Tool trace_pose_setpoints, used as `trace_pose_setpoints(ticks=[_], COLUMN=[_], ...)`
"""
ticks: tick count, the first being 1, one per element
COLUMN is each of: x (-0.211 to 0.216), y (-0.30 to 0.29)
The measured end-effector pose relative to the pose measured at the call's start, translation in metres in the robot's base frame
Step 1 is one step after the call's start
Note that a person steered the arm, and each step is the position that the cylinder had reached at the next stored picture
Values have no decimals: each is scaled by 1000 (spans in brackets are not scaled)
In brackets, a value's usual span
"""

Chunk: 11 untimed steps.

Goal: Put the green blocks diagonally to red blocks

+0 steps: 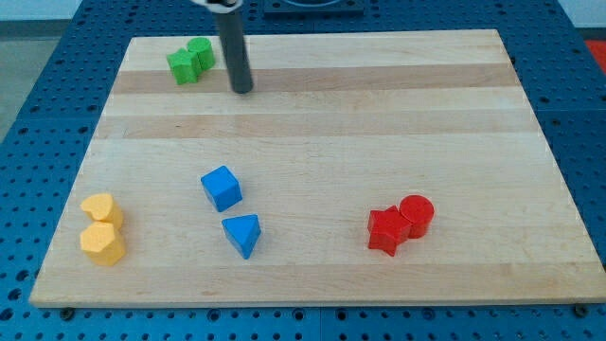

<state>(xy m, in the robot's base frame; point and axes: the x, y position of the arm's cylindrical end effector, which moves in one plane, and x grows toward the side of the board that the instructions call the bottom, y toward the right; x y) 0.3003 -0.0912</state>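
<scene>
Two green blocks sit touching at the view's top left: a green star-like block [183,66] and a green rounded block [201,53] just to its upper right. Two red blocks sit touching at the view's lower right: a red star-like block [387,229] and a red cylinder [416,214] to its right. My tip [242,89] rests on the board just right of the green blocks, a short gap away, not touching them.
A blue cube [222,188] and a blue triangular block [242,234] lie left of centre. Two yellow blocks [101,209] [102,242] sit stacked in the view at the lower left. The wooden board [322,133] lies on a blue perforated table.
</scene>
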Motion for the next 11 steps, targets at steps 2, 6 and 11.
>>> trace_pose_setpoints(ticks=[2,6,11], x=[-61,-76,-65], y=[-2,-68,-70])
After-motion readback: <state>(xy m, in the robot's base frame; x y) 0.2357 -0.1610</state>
